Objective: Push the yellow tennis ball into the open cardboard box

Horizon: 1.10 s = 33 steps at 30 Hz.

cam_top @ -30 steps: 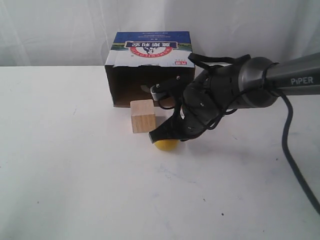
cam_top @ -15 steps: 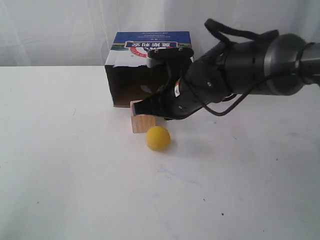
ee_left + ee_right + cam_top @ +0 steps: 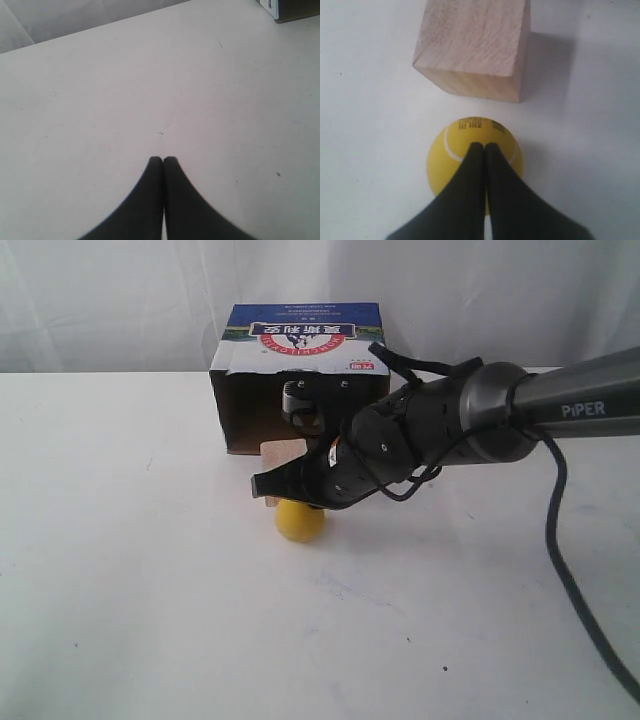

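Hovering low over the white desk (image 3: 130, 580), the right arm's pincer (image 3: 484, 146) has its two black fingers pressed together, tips lying over the top of the yellow tennis ball (image 3: 299, 523); whether they touch it cannot be told. The ball sits on the desk outside the open cardboard box (image 3: 300, 335), in front of its dark opening, with a light wooden cube (image 3: 283, 452) standing between ball and box. Ball and cube are just beside each other, a thin strip of desk showing between them in the right wrist view. The left pincer (image 3: 163, 159), also pressed together and holding nothing, hangs above the desk well apart from the ball
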Available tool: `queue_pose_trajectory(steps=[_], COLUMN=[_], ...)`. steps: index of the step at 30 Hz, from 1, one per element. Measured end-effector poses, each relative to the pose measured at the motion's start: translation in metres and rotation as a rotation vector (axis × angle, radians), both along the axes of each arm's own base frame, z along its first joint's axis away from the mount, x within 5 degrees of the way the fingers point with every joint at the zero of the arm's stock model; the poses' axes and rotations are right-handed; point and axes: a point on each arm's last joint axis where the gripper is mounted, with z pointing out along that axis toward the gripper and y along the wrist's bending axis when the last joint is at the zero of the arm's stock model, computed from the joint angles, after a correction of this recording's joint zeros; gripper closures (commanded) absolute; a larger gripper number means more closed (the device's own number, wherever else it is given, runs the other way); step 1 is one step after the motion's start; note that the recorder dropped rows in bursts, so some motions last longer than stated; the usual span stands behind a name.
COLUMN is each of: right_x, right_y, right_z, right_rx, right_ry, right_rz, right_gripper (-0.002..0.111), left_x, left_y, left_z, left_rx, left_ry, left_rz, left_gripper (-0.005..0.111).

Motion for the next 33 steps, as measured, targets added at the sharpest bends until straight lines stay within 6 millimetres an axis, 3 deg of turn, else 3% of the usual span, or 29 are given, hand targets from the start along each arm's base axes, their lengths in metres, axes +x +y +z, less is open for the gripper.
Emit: queue_pose_trajectory(steps=[7,15,24,28,33], right_x=[-0.003,-0.009,-0.012,-0.013,-0.010], right_y=[-0.003,-0.018,-0.025,-0.014,-0.001], right_z=[0.001,0.010,0.049,0.048,0.029], right_rx=[-0.044,-0.219,-0.198,-0.099,-0.028], right_ry=[0.028,0.033,-0.079,-0.083,-0.059], right_rz=[0.012,0.055,0.018,0.015,0.008], right_gripper=[0.108,0.108,0.108,0.108,0.108], left_x=[0.000,0.000,0.000,0.000,0.000], left_y=[0.000,0.000,0.000,0.000,0.000], left_z=[0.000,0.000,0.000,0.000,0.000], left_rx=[0.000,0.000,0.000,0.000,0.000], left_ry=[0.000,0.000,0.000,0.000,0.000], left_rz=[0.000,0.000,0.000,0.000,0.000], left_gripper=[0.107,0.107,0.107,0.107,0.107])
